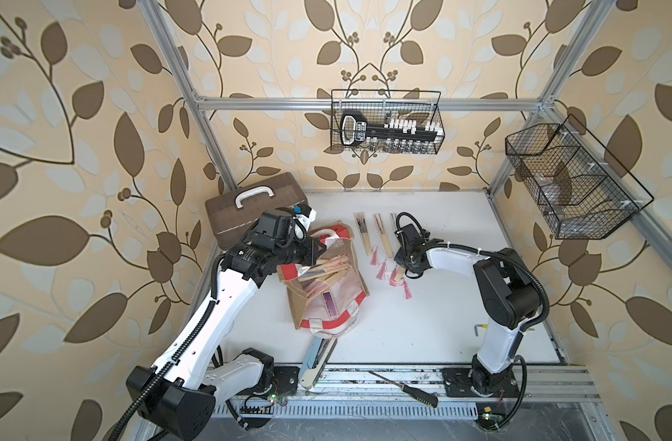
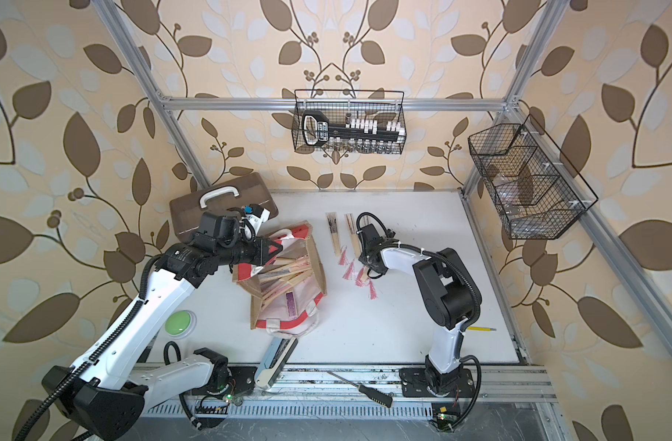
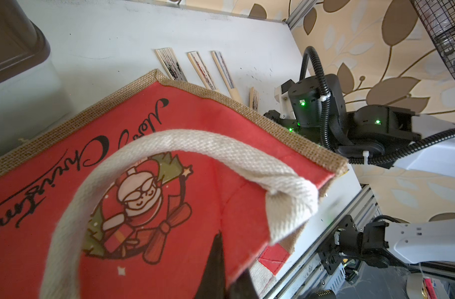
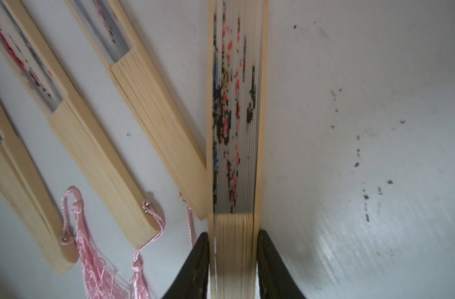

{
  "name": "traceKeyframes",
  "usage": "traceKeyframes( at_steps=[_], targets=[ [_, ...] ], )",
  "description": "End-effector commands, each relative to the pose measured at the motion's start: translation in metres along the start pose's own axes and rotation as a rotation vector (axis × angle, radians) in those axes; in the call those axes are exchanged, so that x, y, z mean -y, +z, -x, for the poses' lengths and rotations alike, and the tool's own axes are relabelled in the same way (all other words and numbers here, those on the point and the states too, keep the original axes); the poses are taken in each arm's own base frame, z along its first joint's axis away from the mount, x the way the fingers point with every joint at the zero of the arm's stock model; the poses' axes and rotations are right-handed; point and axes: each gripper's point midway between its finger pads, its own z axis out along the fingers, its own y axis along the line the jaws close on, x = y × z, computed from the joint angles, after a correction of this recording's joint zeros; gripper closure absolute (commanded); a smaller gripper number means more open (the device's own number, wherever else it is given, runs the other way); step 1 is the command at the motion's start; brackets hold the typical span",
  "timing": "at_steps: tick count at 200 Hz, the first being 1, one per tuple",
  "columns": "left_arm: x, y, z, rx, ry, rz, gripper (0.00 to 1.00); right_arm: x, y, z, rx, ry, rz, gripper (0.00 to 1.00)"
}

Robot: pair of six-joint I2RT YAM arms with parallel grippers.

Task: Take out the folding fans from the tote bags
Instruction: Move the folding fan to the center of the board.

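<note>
Right wrist view crops the right claw [image 4: 233, 233] gripping a folding fan [image 4: 235, 116].

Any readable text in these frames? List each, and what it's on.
"Merry Christmas": script on the bag's red panel, left wrist view; handle hides part, end cut off.
Label on the black tool in the wall basket: too small to read.
Sticker on the left arm: too small.
Fans: no words.

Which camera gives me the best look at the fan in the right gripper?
The right wrist view: the fan fills it, ribs held by the right gripper. In both top views the arm hides most of it. The left wrist view shows only its tip past the tote bag.
</note>
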Motion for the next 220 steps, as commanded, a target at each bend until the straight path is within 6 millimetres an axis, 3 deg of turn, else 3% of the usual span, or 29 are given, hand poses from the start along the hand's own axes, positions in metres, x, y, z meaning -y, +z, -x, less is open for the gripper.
traceKeyframes(
  at_steps=[1,81,133,163,220],
  targets=[
    [0.014,-0.013,0.011,0.052,0.039,-0.034,1.0,0.015,0.002,-0.013,-0.043,-0.011,-0.035,0.69],
    [0.014,-0.012,0.01,0.049,0.037,-0.035,1.0,0.019,-0.03,-0.001,-0.008,-0.067,0.0,0.72],
    [0.015,-0.012,0.01,0.049,0.039,-0.036,1.0,0.029,-0.044,0.017,0.01,-0.132,0.015,0.73],
    [0.015,-0.012,0.01,0.046,0.039,-0.036,1.0,0.033,-0.046,0.039,0.021,-0.264,-0.011,0.75],
    [0.014,-0.01,0.009,0.043,0.04,-0.03,1.0,0.043,-0.02,0.078,-0.004,-0.449,0.0,0.74]
  ],
)
